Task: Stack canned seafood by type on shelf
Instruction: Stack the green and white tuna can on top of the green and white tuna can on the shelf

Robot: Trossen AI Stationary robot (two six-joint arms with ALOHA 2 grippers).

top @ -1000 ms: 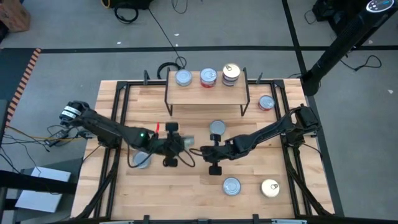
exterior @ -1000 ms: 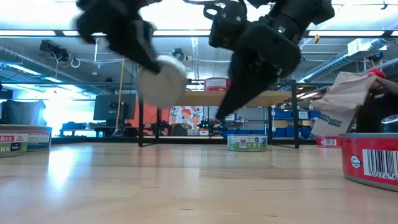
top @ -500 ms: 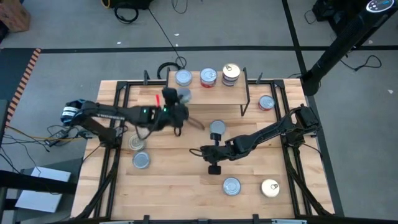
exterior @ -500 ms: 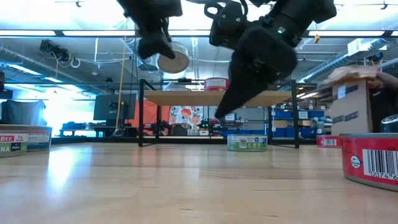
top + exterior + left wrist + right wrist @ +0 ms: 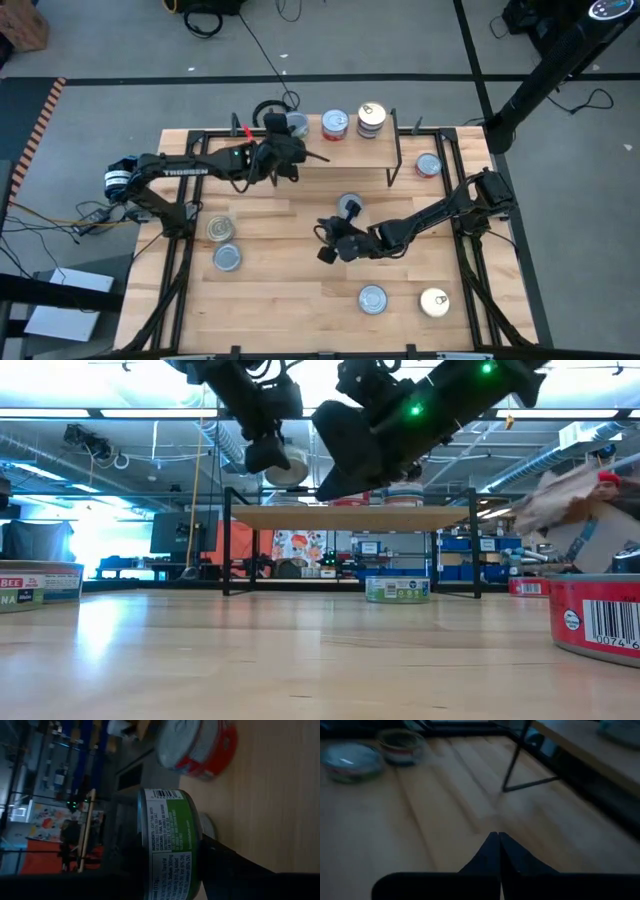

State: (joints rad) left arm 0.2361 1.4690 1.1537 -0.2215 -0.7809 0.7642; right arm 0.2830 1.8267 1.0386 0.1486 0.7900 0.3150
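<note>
One green-labelled tin [image 5: 167, 845], gripped in the left gripper's [image 5: 283, 150] fingers, had risen from the counter [image 5: 290, 300] to the shelf's [image 5: 330, 150] left end, near stacking; the right gripper [image 5: 328, 240] hung empty, fingers closed.

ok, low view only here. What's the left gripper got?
Observer: A green-labelled tin, seen in its wrist view.
Operator: Where over the shelf?
Observer: From above, the left gripper is at the shelf's left end, next to the red-labelled tin.
Operator: Right gripper?
Observer: Right gripper is shut with nothing in it, over the table in front of the shelf.
</note>
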